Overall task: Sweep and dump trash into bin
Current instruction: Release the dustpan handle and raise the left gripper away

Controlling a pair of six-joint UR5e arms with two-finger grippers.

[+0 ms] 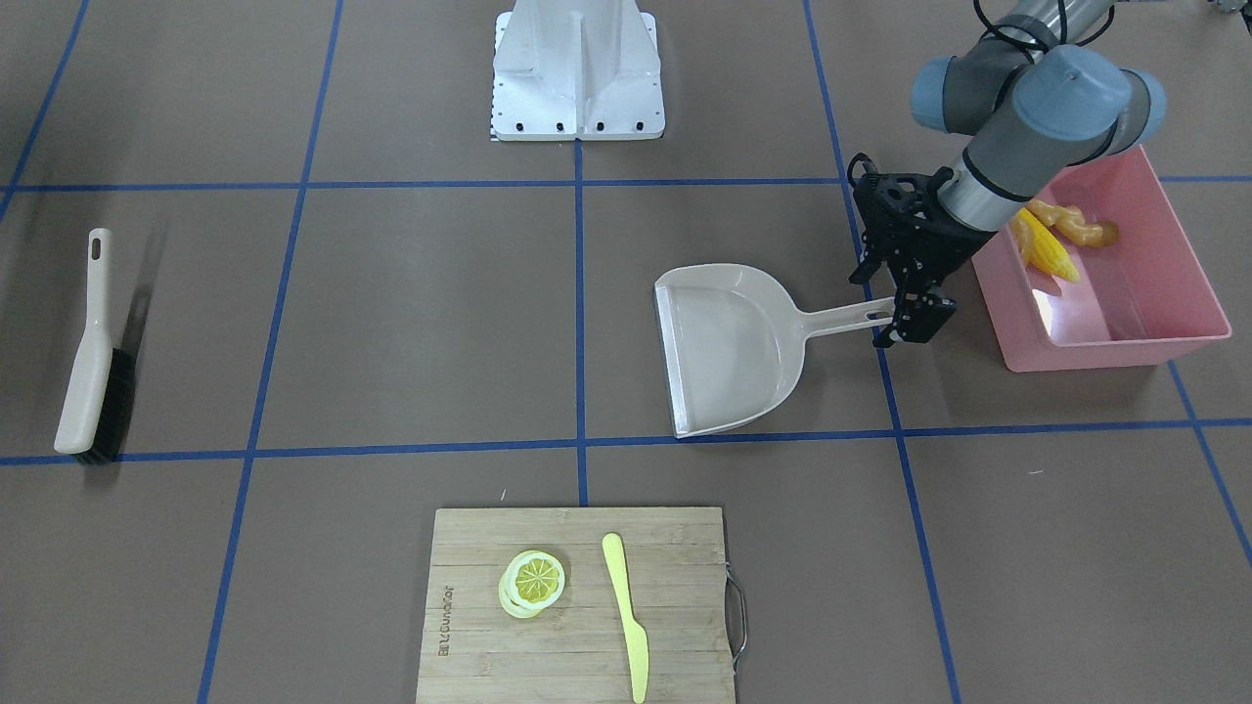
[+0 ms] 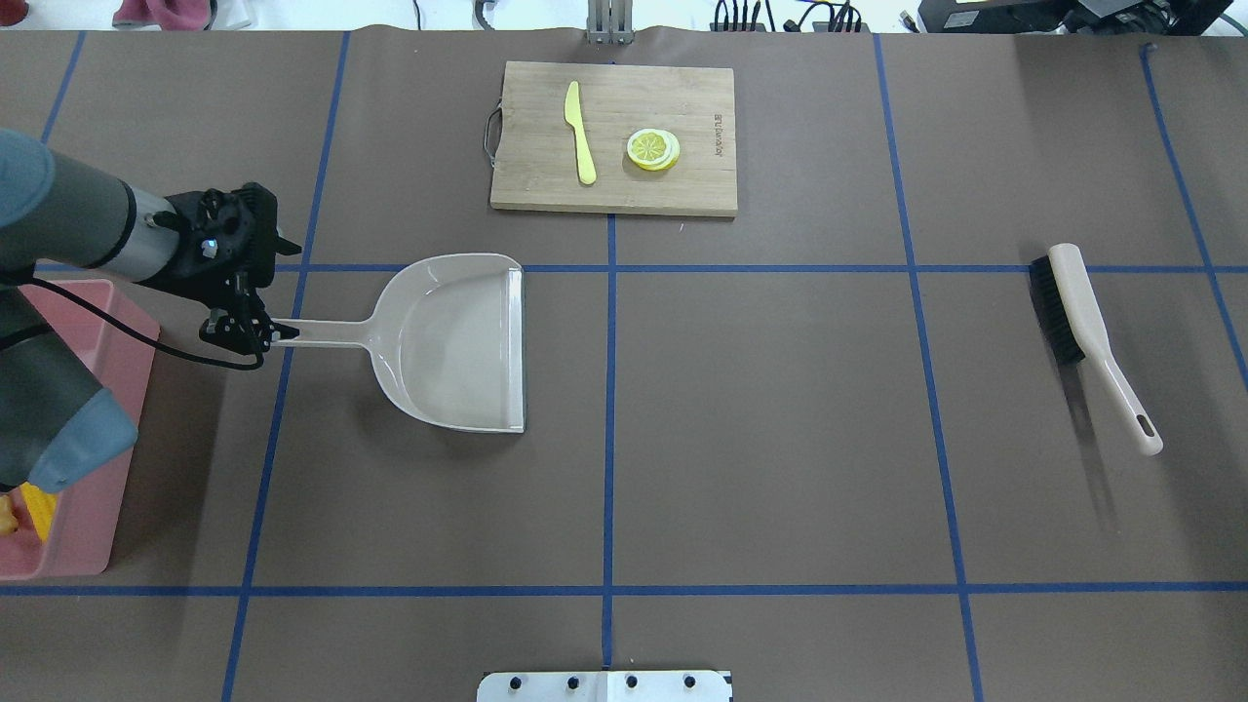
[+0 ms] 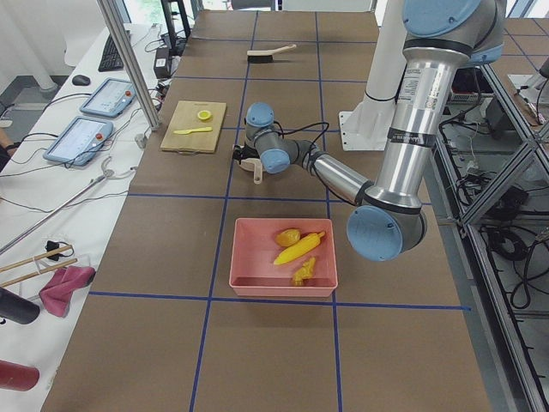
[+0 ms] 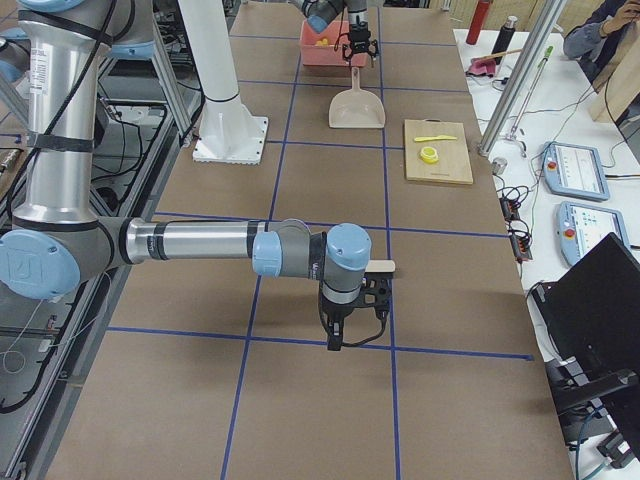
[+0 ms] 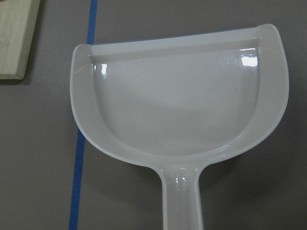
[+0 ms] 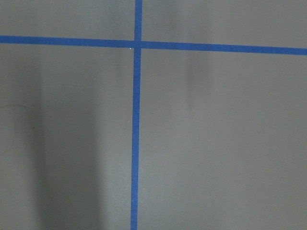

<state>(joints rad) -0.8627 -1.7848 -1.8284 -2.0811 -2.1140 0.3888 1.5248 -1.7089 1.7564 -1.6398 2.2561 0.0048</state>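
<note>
**Job looks abt done**

Left gripper (image 1: 915, 321) sits at the handle tip of the beige plastic dustpan (image 1: 729, 347); it has let go. Pan lies flat and empty, long axis running from the gripper twd table centre. Yellow corn cob (image 1: 1047, 252), knobbly tan ginger root (image 1: 1081, 227) and yellow-orange oval potato (image 3: 288, 236) lie in the pink rectangular plastic tub (image 1: 1115, 354), just beside this gripper. Right gripper (image 4: 345, 335) is well apart; it's open.

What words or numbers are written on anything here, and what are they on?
Cutting board: a sideways mark along one edge, seems to read "joyoung"; the signs after it are too blurred.
Tablets on the side desk: too small to read.
Robot arm: a printed label, too small to read.
</note>
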